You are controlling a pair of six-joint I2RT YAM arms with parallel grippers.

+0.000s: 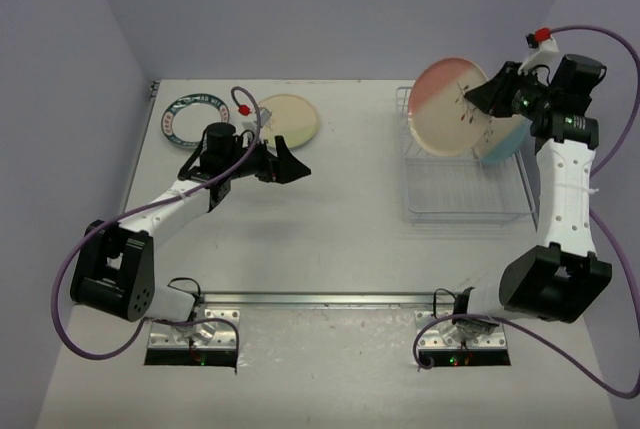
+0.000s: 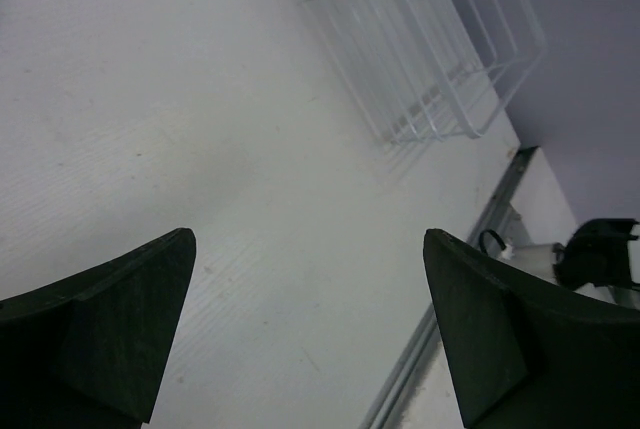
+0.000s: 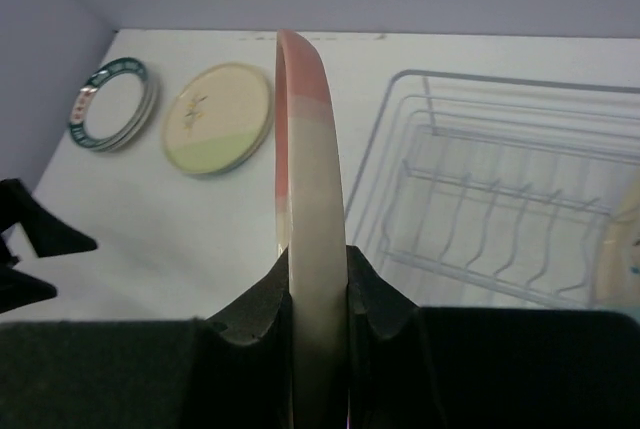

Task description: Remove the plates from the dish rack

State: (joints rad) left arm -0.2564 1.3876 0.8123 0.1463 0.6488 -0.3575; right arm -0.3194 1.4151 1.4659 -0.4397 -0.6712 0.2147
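Observation:
My right gripper (image 1: 492, 97) is shut on the rim of the pinkish plate (image 1: 450, 106) and holds it on edge above the far end of the dish rack (image 1: 466, 194); it shows edge-on in the right wrist view (image 3: 310, 209). A light blue plate (image 1: 503, 142) stands in the rack behind it. A cream plate (image 1: 288, 121) and a green-rimmed plate (image 1: 191, 119) lie flat on the table at the far left. My left gripper (image 1: 297, 169) is open and empty over bare table near the cream plate, its fingers (image 2: 130, 329) wide apart.
The rack (image 2: 420, 59) shows at the top of the left wrist view, with a metal rail (image 2: 470, 279) along the table's near edge. The walls stand close behind and to the right of the rack.

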